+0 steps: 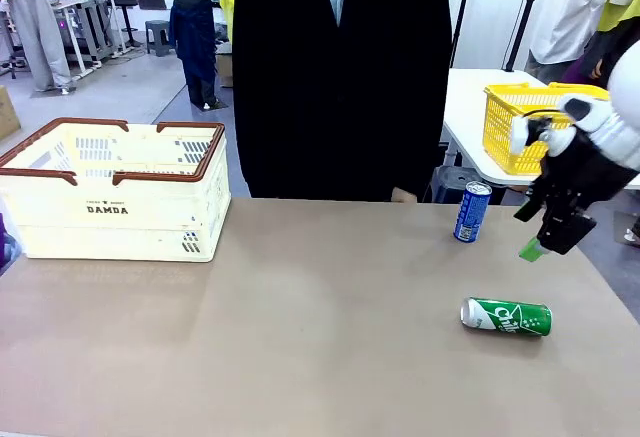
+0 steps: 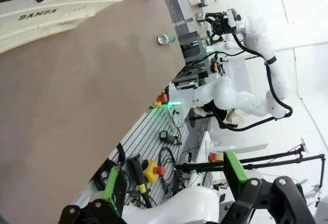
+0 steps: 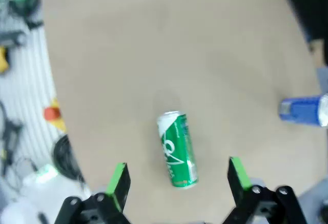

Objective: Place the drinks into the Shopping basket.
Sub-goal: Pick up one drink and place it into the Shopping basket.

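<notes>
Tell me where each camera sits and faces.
Front: fixed between the arms, facing across the table to the person; open right end effector shows.
Left wrist: rolled sideways, looking along the table toward the basket past the open left end effector.
Right wrist: looking down at the green can between its pads.
Shared: green can and blue can.

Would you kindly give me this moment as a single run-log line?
right gripper: jaws open, above green can lying on table | blue can: upright | both outside Shopping basket | left gripper: jaws open
</notes>
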`<state>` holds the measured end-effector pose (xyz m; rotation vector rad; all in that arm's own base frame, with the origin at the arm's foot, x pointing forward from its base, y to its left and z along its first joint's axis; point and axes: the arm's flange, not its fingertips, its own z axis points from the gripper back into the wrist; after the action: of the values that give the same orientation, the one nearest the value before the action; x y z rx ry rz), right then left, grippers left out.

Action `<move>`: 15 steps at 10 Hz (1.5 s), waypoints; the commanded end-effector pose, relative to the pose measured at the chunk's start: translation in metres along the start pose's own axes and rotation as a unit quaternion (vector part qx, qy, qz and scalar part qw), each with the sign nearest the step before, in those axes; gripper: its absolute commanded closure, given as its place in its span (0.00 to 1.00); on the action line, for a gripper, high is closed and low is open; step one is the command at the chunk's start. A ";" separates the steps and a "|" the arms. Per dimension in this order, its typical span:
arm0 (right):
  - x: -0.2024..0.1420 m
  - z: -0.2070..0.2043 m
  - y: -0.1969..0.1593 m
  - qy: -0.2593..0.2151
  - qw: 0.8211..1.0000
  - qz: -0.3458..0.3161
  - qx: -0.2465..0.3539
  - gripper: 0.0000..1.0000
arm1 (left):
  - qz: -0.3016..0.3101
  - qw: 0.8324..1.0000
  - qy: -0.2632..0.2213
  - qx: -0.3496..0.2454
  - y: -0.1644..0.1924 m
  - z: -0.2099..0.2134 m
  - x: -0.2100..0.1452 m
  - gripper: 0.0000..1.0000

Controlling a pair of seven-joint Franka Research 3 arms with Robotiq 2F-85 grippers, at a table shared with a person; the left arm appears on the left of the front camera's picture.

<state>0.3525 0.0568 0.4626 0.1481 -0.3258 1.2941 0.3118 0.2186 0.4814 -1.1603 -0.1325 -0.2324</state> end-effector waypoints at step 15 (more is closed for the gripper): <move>-0.054 -0.166 0.028 0.135 0.981 0.110 0.080 0.00 | 0.004 1.000 -0.004 -0.006 -0.005 0.001 0.000 0.00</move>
<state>0.3964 0.0756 0.3105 0.0874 -0.0062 1.4920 0.3118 0.2187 0.4814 -1.1603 -0.1326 -0.2323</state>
